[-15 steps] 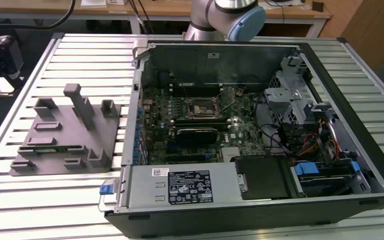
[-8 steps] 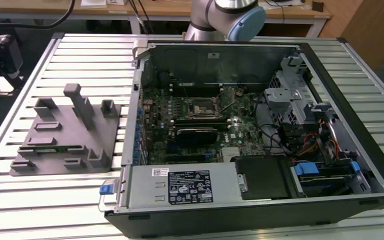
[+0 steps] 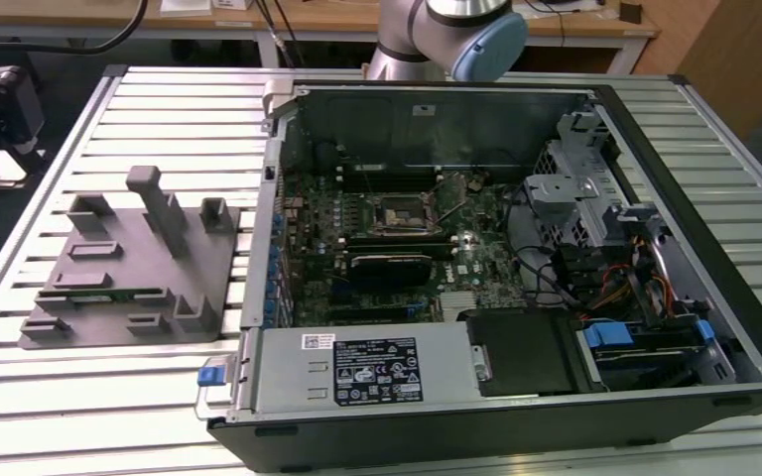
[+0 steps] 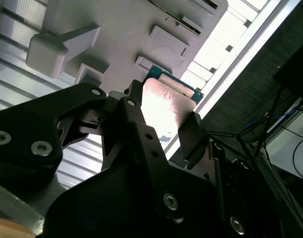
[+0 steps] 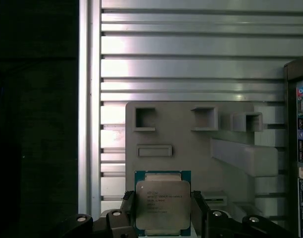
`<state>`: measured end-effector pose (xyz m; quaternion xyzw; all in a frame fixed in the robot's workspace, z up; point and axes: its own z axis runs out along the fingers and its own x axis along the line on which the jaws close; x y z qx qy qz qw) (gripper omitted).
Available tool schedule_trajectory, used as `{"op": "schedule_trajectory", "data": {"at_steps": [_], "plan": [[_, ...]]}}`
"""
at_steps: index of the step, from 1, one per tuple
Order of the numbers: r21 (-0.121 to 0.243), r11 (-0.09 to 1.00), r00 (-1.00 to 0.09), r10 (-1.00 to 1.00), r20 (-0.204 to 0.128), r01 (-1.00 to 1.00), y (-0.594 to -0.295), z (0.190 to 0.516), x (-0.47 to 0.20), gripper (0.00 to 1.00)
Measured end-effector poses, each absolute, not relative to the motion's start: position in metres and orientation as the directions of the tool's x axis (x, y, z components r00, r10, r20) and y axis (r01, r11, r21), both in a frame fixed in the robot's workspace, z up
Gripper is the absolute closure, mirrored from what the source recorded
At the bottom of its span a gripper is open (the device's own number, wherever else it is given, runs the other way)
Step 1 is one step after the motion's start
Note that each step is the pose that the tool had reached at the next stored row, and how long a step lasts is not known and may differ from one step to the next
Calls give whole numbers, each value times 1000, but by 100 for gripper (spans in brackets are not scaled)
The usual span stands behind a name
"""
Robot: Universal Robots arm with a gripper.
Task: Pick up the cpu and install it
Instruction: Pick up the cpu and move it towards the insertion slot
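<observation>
Fingers (image 5: 129,206) closed partway onto the cpu (image 5: 162,208), one pad on each of two opposite edges; the gripper (image 5: 162,198) has hold of it. Silver lid faces the camera in the first wrist view, green board edge showing around it. In the second wrist view the cpu (image 4: 166,101) sits between the two dark fingers (image 4: 192,134), lid catching glare.

Position: the cpu is in the gripper, up in the air by the left side of the grey tray (image 5: 191,144), which lies on the slatted metal worktop (image 5: 191,44). Contact between the cpu and the tray: none.

Exterior view: tray (image 3: 116,288) on the worktop (image 3: 156,109), at the exterior view's left of the open computer case (image 3: 514,426). Motherboard (image 3: 460,258) lies flat inside the case, black socket frame (image 3: 399,211) near its middle. Arm (image 3: 447,30) at the far side, behind the case.
</observation>
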<state>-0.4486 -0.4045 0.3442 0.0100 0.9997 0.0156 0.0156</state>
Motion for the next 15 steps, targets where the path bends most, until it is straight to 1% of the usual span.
{"op": "schedule_trajectory", "data": {"at_steps": [15], "plan": [[32, 999, -999, 20, -31, 19, -404, 348, -449, 47]]}}
